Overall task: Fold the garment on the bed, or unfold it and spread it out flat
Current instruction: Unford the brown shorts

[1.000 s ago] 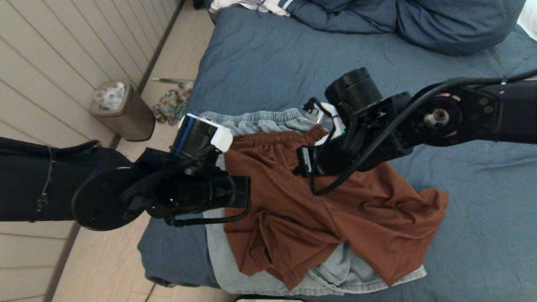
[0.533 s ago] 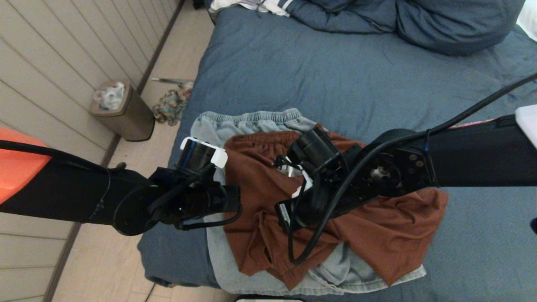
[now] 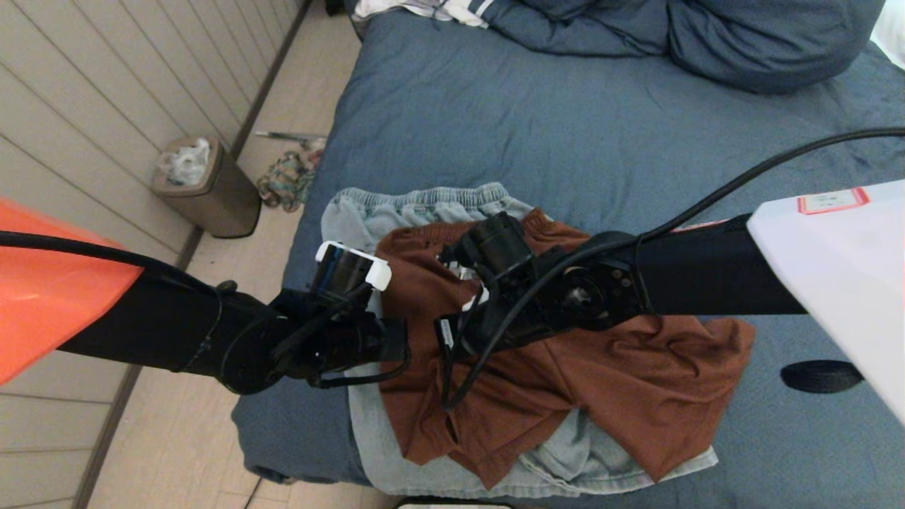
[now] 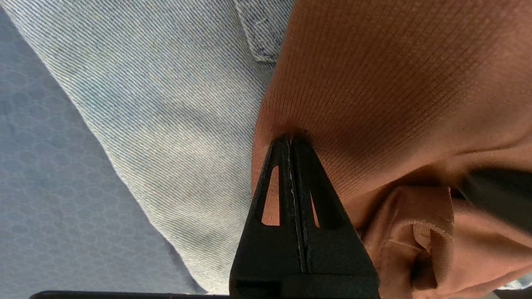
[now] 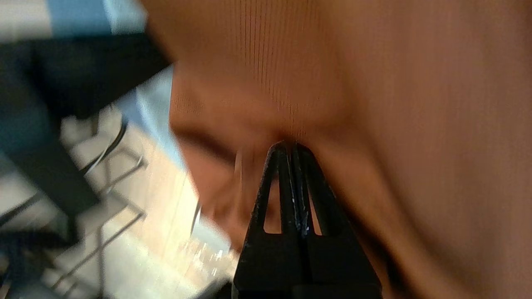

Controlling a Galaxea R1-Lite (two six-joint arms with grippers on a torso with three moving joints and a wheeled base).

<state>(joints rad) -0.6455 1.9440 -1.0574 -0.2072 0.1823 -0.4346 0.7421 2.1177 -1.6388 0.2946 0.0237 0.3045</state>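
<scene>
Rust-brown shorts (image 3: pixel 622 367) lie crumpled on pale denim shorts (image 3: pixel 424 205) at the near left part of the bed (image 3: pixel 565 127). My left arm (image 3: pixel 212 332) reaches in from the left. Its gripper (image 4: pixel 289 139) is shut on the brown shorts (image 4: pixel 395 74) at their left edge, beside the denim (image 4: pixel 166 104). My right arm (image 3: pixel 707 276) crosses over the brown shorts from the right. Its gripper (image 5: pixel 289 145) is also shut on the brown fabric (image 5: pixel 395 104), which puckers at the tips. In the head view both sets of fingertips are hidden under the wrists.
A tan waste bin (image 3: pixel 208 187) and a crumpled cloth (image 3: pixel 286 177) are on the floor to the left of the bed. Bunched blue bedding (image 3: pixel 707 42) and a white garment (image 3: pixel 424 8) lie at the far end. A black oval (image 3: pixel 820 376) sits at the near right.
My right arm has swung from above the waistband toward the near left across the brown shorts. The left arm has shifted slightly nearer. Both grippers have stayed shut.
</scene>
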